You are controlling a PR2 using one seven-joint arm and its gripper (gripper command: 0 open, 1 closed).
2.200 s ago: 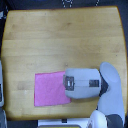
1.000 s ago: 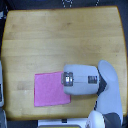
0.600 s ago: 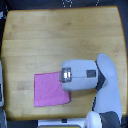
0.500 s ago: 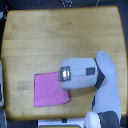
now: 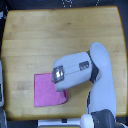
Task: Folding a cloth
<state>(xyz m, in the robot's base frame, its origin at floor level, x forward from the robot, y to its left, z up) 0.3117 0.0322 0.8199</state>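
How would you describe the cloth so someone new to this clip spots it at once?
Start with the big wooden table that fills the exterior view, then look toward its lower edge, on the view's left of the grey robot arm. The cloth lies there with its right side lifted, its upper right corner hidden under the arm's end. It is the only pink-magenta thing on the pale wood.

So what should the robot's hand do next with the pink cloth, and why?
Probably carry the cloth's raised right edge over to the left and let go. The hand sits over that edge on the exterior view's right, and the fold has already begun. The hand's grip on it can't be seen.
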